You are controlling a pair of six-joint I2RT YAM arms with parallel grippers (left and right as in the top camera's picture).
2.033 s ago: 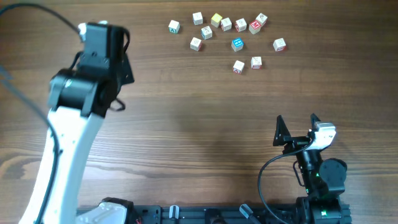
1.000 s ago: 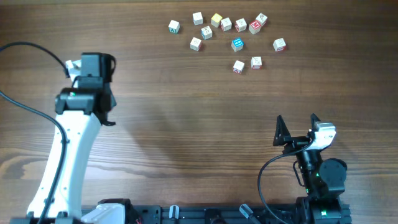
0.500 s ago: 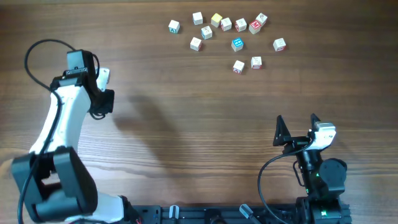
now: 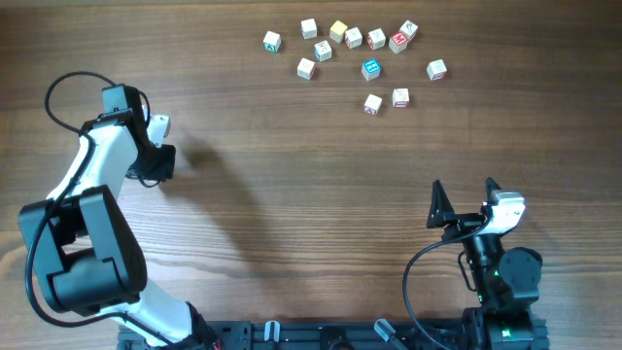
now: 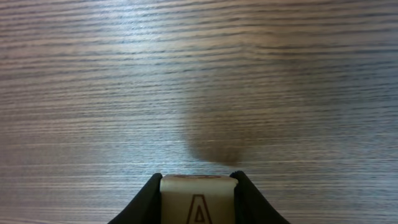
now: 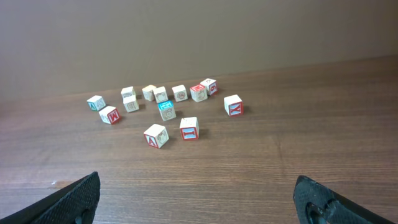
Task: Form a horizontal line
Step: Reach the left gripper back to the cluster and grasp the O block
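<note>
Plainly, the bare table [image 4: 292,194] ahead of the left claw [image 5: 198,182] is no hazard. Nothing shows in front of that claw but wood grain. The horizontal line [image 4: 369,39] lies well apart from it, far off to its right at the table's far edge. The folded left arm [image 4: 92,185] would need a long reach to get there.

That claw is clamped on an A cube [image 5: 198,202], pinched between its two fingertips. If the hold is shallow, a quick swing could twist or drop the cube on the way.

The right claw [image 4: 464,190] stands spread wide and empty, with the line well ahead of it and slightly to its left. It is no threat while parked.

The line itself is short and a little uneven, ending in a red-faced cube. Loose cubes [image 4: 322,51] crowd just beside it, and one [image 4: 408,30] sits tilted at its red end. A careless set-down could nudge the row crooked, or strike a neighbour rather than land square against the end.
</note>
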